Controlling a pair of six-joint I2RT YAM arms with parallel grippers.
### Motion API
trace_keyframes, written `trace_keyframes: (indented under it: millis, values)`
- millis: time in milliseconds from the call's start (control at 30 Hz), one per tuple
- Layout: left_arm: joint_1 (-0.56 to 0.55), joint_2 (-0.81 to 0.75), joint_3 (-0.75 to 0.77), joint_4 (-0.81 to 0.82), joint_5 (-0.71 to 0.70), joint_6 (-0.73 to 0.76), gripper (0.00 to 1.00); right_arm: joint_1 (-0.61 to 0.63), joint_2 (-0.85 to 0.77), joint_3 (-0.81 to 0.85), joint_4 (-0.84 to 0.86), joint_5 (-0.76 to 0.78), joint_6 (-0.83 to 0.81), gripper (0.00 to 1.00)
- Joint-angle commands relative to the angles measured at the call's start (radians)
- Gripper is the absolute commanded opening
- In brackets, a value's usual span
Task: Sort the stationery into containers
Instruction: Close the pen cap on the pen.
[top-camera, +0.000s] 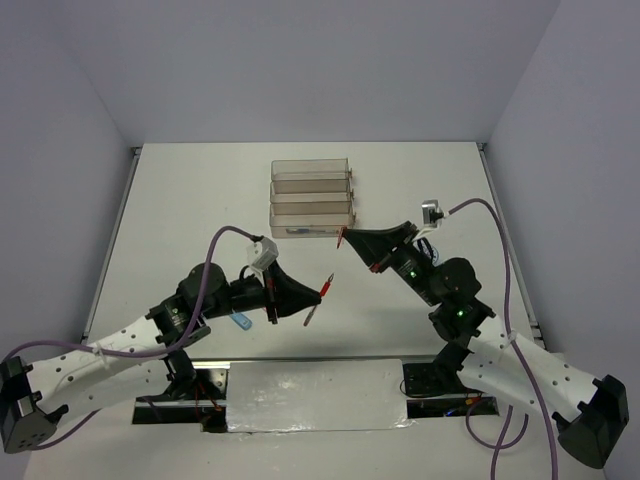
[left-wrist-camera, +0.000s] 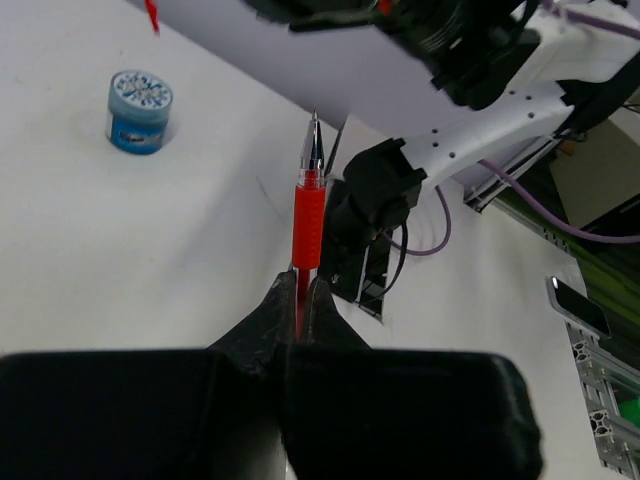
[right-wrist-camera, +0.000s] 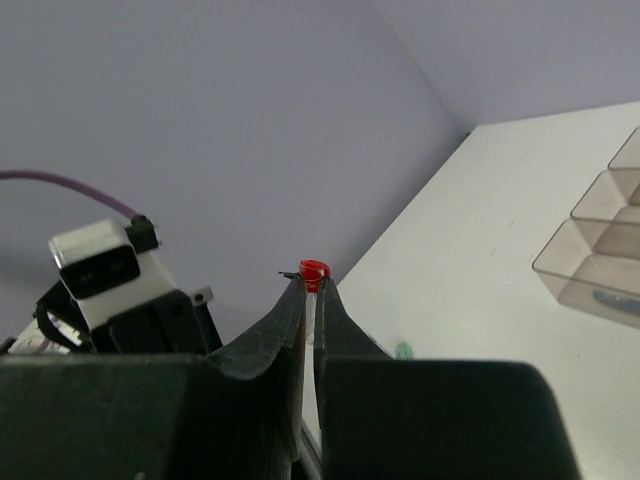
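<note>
My left gripper (left-wrist-camera: 300, 285) is shut on a thin red pen (left-wrist-camera: 308, 225), whose uncapped metal tip points away from the jaws. In the top view that gripper (top-camera: 314, 292) hovers over the table's middle with the pen (top-camera: 325, 285) facing my right gripper (top-camera: 347, 240). My right gripper (right-wrist-camera: 312, 285) is shut on a small red cap (right-wrist-camera: 314, 272) at its fingertips. The two held pieces stand a short gap apart. The containers (top-camera: 310, 198), clear narrow trays joined side by side, stand just behind the right gripper. A blue item (top-camera: 300, 231) lies in the nearest tray.
A round blue jar with a patterned lid (left-wrist-camera: 139, 111) sits on the table beyond the pen. A blue capsule piece (top-camera: 241, 322) lies under the left arm. A small green piece (right-wrist-camera: 403, 350) shows near the right fingers. A thin reddish streak (top-camera: 310, 316) lies below the pen.
</note>
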Motion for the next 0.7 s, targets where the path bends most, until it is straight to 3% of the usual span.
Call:
trace_keyframes:
  millis: [0,233,433,667]
  values:
    - [-0.006,-0.02,-0.014,0.228,0.044,-0.013,0.0,0.017,-0.037,-0.047,0.082,-0.038,0.034,0.0]
    - [-0.004,0.04,0.01,0.228,-0.002,0.004,0.0,0.103,-0.077,-0.116,0.18,0.013,0.048,0.0]
    - [-0.006,0.057,0.002,0.252,-0.018,-0.009,0.0,0.114,-0.108,-0.094,0.154,0.102,0.01,0.0]
    - [-0.006,0.045,0.005,0.246,-0.031,-0.005,0.0,0.116,-0.111,-0.083,0.179,0.075,-0.001,0.0]
